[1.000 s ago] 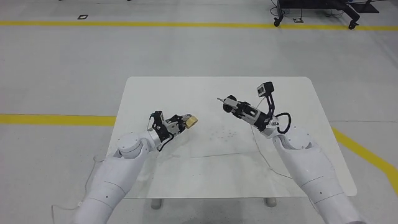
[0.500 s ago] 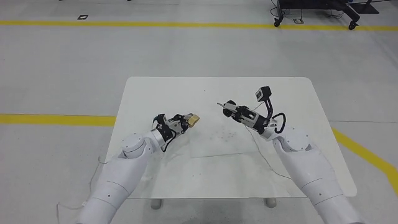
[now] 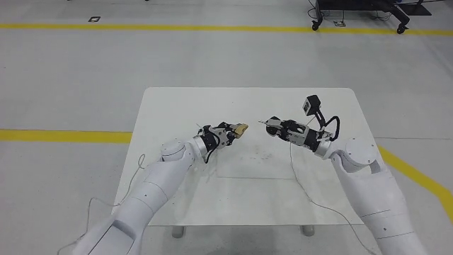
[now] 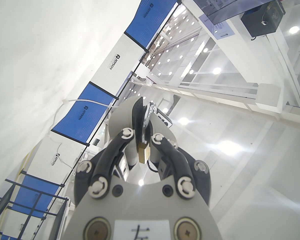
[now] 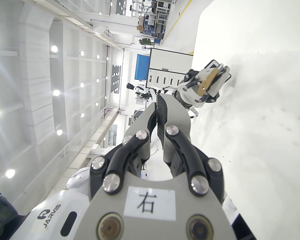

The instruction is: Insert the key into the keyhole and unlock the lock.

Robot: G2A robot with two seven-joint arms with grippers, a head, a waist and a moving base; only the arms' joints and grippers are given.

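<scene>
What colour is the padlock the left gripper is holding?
Brass gold; the padlock shows best in the right wrist view.

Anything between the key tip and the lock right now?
Nothing. In the top view, just bare table shows between the key in the right gripper and the lock in the left gripper.

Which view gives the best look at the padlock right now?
The right wrist view: the padlock turns its broad brass face to that camera, clamped in the left pincer. The left wrist view catches just the padlock's narrow edge and shackle between its own fingers. The top view shows it as a small brass speck.
</scene>
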